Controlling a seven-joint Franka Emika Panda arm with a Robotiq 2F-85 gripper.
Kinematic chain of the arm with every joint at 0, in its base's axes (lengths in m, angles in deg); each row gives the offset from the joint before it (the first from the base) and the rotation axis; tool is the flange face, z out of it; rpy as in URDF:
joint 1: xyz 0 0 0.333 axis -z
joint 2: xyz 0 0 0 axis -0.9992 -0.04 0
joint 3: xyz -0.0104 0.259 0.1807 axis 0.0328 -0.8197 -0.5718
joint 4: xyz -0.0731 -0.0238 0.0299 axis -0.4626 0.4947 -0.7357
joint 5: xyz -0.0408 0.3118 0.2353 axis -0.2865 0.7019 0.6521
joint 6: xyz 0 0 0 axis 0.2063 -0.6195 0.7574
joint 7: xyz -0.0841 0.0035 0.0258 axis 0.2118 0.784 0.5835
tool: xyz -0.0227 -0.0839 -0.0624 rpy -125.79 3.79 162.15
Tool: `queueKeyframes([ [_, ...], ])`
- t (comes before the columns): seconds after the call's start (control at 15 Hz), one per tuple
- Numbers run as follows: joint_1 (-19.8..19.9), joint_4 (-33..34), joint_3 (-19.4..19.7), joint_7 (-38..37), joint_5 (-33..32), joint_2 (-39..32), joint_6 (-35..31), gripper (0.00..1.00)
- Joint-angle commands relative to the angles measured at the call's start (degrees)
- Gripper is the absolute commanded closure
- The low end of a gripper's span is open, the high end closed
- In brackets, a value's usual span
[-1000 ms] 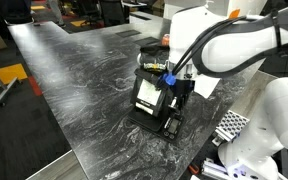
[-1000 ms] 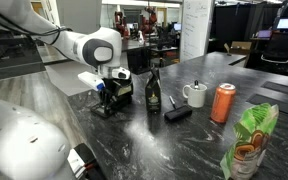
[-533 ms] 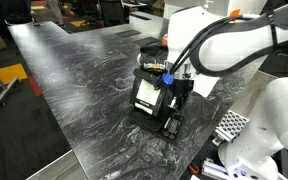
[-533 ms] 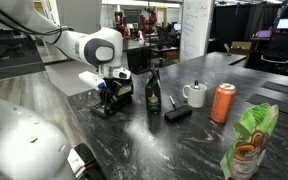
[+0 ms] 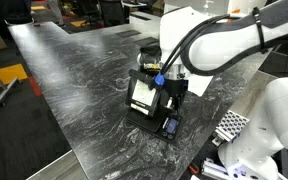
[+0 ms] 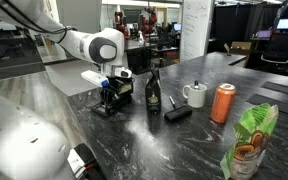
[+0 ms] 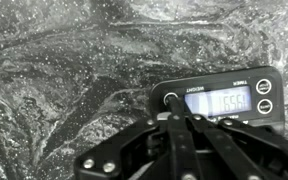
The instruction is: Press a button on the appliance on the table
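The wrist view shows the control face of the appliance (image 7: 219, 98): a flat dark panel with a pale grey display (image 7: 224, 101) whose digits are too blurred to read surely, two small round keys at its far end, and a round button (image 7: 170, 99) at the near end. The gripper (image 7: 174, 112) is clenched there, its black fingers pressed together with nothing between them and the tips at that round button; whether they touch it I cannot tell. In both exterior views the appliance (image 5: 144, 97) is a small flat black scale with a black package standing on it, sitting close to the tabletop edge beside the robot's base, with the gripper (image 5: 167, 103) pointing down over it from the white, smooth-shelled arm (image 5: 224, 45). Only an exterior view shows a dark glass bottle (image 6: 153, 90), a white mug (image 6: 194, 95), an orange can (image 6: 223, 102) and a green bag (image 6: 249, 140) further along the table (image 6: 184, 140). The top is glossy dark grey marble pattern with white veins. Desks, chairs and monitors fill the room beyond.
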Motion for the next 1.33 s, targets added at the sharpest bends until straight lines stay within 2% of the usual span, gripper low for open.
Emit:
queueKeyframes([
  [0.0,0.43,2.49,1.24,3.66,1.04,-11.31,-3.7,1.0],
  [0.33,0.55,5.12,1.97,3.61,1.54,-12.73,0.12,1.0],
  [0.67,-0.24,3.35,-0.26,0.26,-0.31,-5.44,2.96,1.0],
  [1.27,-0.97,-3.37,-3.95,-4.25,-1.58,8.6,1.2,1.0],
])
